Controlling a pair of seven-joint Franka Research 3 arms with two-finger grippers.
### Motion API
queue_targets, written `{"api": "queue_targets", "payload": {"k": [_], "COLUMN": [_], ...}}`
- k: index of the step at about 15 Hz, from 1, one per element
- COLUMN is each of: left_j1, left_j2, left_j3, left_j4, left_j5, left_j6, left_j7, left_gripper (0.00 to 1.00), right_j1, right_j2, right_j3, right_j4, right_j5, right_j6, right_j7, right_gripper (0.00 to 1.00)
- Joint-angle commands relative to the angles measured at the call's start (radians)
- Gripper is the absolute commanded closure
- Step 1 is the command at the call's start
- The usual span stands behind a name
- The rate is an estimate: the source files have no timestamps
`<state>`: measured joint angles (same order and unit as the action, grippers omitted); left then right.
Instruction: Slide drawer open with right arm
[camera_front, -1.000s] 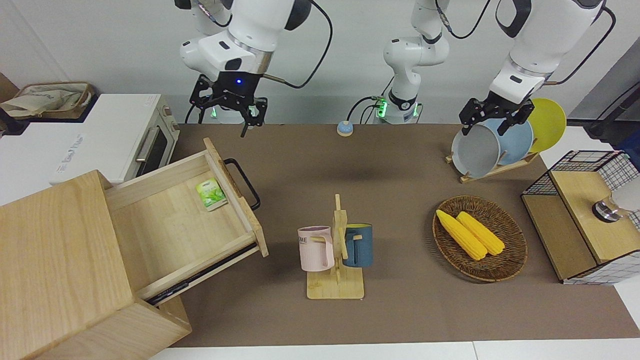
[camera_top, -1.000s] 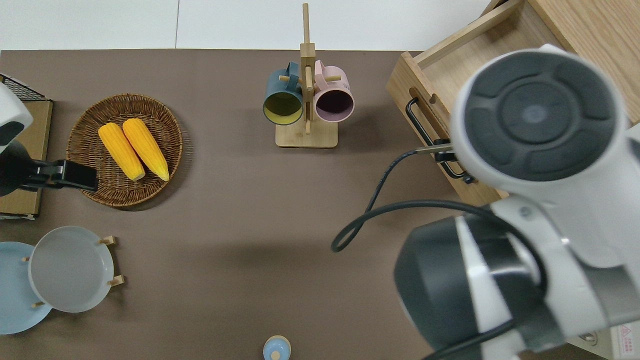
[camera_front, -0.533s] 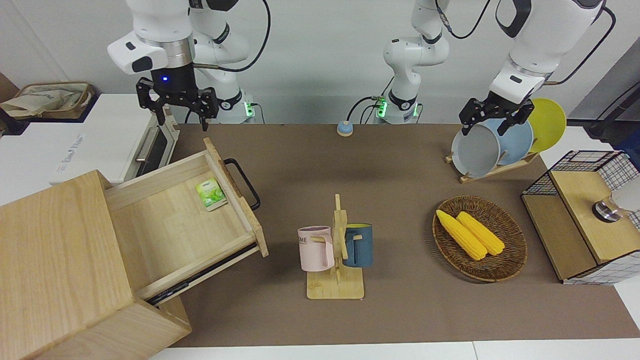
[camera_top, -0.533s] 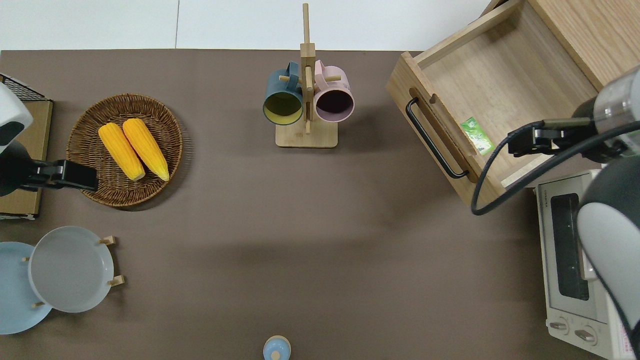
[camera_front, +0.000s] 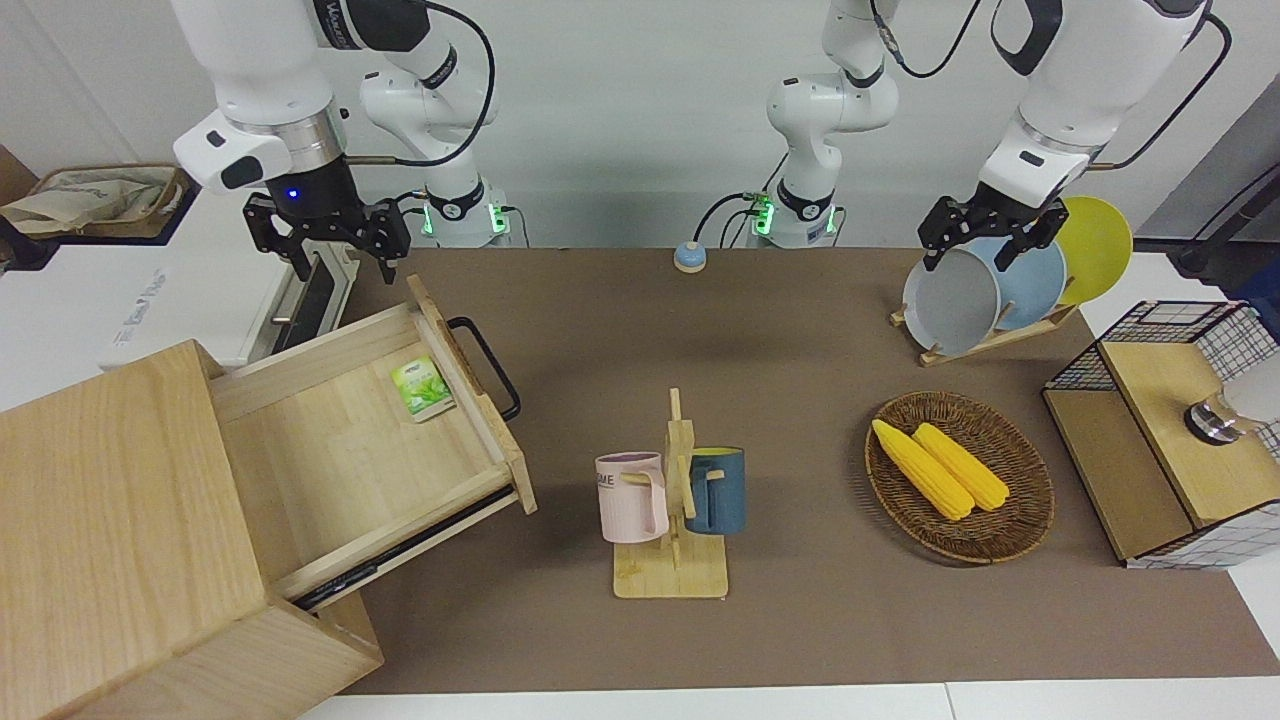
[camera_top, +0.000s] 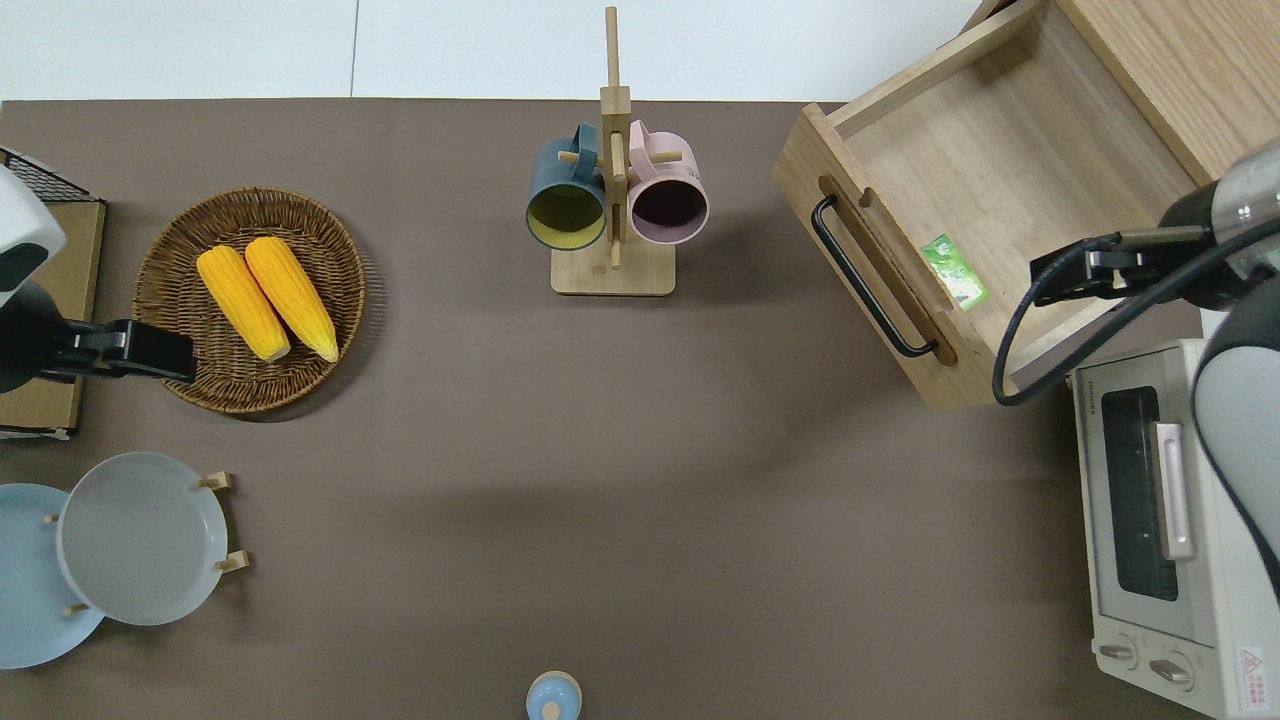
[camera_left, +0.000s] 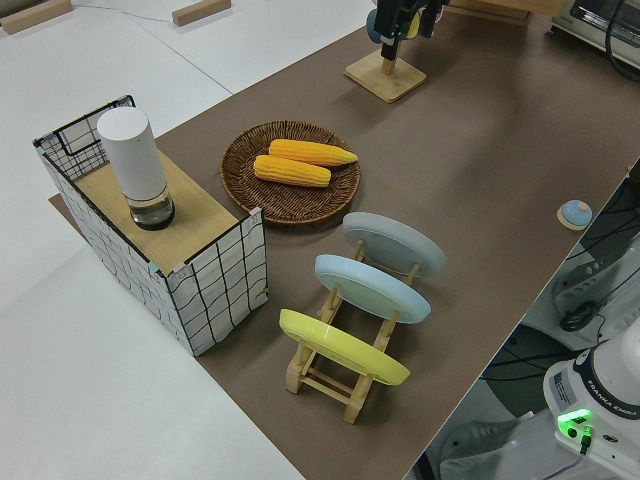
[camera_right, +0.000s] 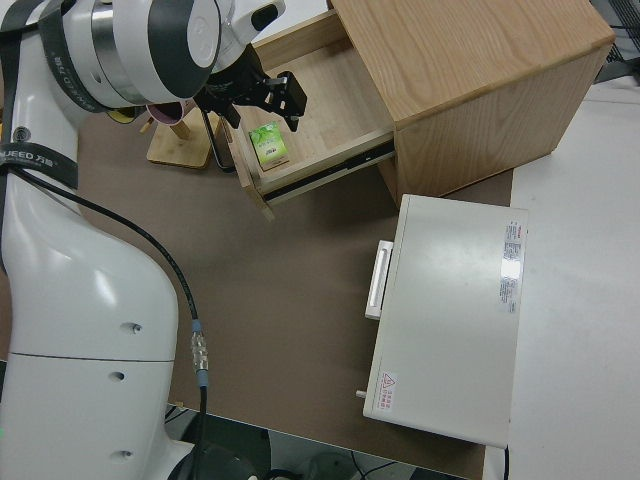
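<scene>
The light-wood drawer (camera_front: 330, 450) stands pulled far out of its big wooden box (camera_front: 110, 520), with its black bar handle (camera_front: 497, 362) facing the table's middle. A small green packet (camera_front: 423, 387) lies inside, close to the drawer's front panel. My right gripper (camera_front: 343, 274) hangs open and empty in the air, clear of the handle. In the overhead view the wrist is over the drawer's side (camera_top: 1075, 325) nearest the robots, beside the toaster oven. The right side view shows the right gripper (camera_right: 262, 105) above the drawer (camera_right: 320, 110) and the packet (camera_right: 268, 145). My left arm is parked, its gripper (camera_front: 968, 258) open.
A white toaster oven (camera_front: 200, 280) stands beside the box, nearer to the robots. A mug stand (camera_front: 672, 500) holds a pink and a blue mug mid-table. Toward the left arm's end are a wicker basket (camera_front: 1030, 500) with two corn cobs, a plate rack (camera_front: 990, 290) and a wire-mesh box (camera_front: 1160, 430).
My right gripper has swung from near the handle's end toward the toaster oven and the right arm's end of the table. The drawer and the left arm have not moved.
</scene>
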<state>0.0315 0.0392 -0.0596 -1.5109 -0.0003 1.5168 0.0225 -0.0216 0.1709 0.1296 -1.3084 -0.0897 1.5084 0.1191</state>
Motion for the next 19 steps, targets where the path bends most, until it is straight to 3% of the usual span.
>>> {"api": "queue_targets", "payload": {"k": [1, 6, 19], "left_j1": [0.004, 0.004, 0.004], "left_j2": [0.011, 0.011, 0.011], "left_j3": [-0.006, -0.006, -0.006], "left_j4": [0.026, 0.024, 0.026], "left_j5": [0.017, 0.017, 0.017], "left_j6": [-0.020, -0.020, -0.020], "left_j7": [0.010, 0.010, 0.010], "left_gripper": [0.01, 0.01, 0.01], "right_j1": [-0.083, -0.107, -0.129], "right_j2": [-0.018, -0.004, 0.001], "right_j3": [0.071, 0.071, 0.070], "right_j4": [-0.078, -0.104, -0.097], "right_j5": [0.031, 0.087, 0.087], "right_j6": [0.088, 0.147, 0.147], "right_j7": [-0.022, -0.032, -0.050], "right_gripper": [0.015, 0.013, 0.013]}}
